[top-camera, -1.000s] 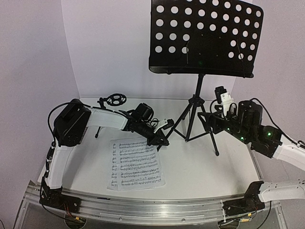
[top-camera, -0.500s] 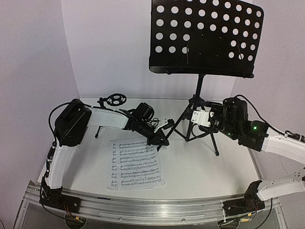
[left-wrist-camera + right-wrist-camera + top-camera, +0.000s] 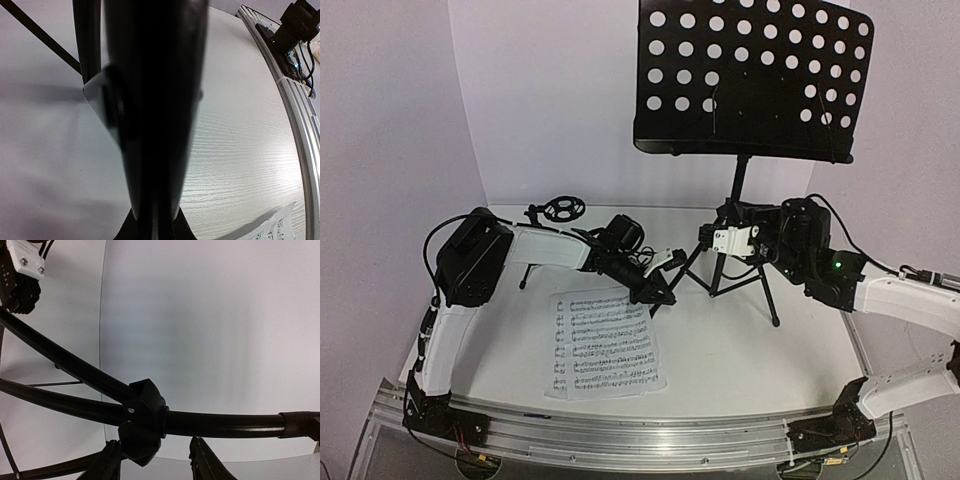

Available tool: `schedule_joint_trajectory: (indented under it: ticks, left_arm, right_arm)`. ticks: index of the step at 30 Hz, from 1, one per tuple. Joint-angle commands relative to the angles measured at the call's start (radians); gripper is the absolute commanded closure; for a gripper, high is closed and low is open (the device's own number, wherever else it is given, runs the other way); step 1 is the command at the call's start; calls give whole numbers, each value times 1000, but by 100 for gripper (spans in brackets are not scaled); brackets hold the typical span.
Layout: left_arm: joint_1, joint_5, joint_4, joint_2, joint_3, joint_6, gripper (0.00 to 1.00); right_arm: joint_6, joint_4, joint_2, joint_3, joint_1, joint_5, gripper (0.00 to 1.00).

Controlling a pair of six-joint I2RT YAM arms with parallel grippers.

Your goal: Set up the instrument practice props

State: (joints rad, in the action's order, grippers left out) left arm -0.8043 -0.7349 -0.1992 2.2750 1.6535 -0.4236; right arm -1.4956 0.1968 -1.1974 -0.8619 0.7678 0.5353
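The main danger was tipping. The tall black tripod music stand (image 3: 741, 175) carried its weight high, and the right tool (image 3: 155, 449) stood half-wide around the tripod hub (image 3: 142, 412), with 1 finger close against it and the other apart from it. In my judgement an uneven squeeze there could push the pole sideways or fold the legs. The left tool (image 3: 658, 292) was narrow and sat at the foot of the stand's leg (image 3: 692, 262), in the centre of the top view. I could not tell whether it pinched that leg.

The perforated tray (image 3: 720, 135), in the upper right, held nothing. The sheet-music pages (image 3: 605, 345) lay flat on the counter (image 3: 750, 350), lower left of centre. The mic stand's ring holder (image 3: 563, 208), at the back left, was empty, and no microphone showed.
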Motion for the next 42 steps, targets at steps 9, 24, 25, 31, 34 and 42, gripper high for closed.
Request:
schedule_joint_trajectory:
  ticks: [9,24,25,31,34,42]
  left_arm:
    - [-10,-29,-5,20,38,-32,100]
    - [-7,-31,-9,30,60,-31,100]
    - [-7,-31,-9,31,60,-31,100]
    - [-3,-29,-11,34,63,-30,100]
    - [-1,-29,-11,35,63,-32,100]
    - [3,-36,-9,33,58,-20,100]
  right_arm:
    - [23,95,-36,17,-34,21,62]
    - [38,119,-59,12,-59,-19,65]
    - [35,119,-59,12,-58,-17,66]
    - [32,113,-64,12,-41,-19,67]
    - [29,106,-72,10,-33,-19,68]
    - [57,110,-64,18,-25,14,77]
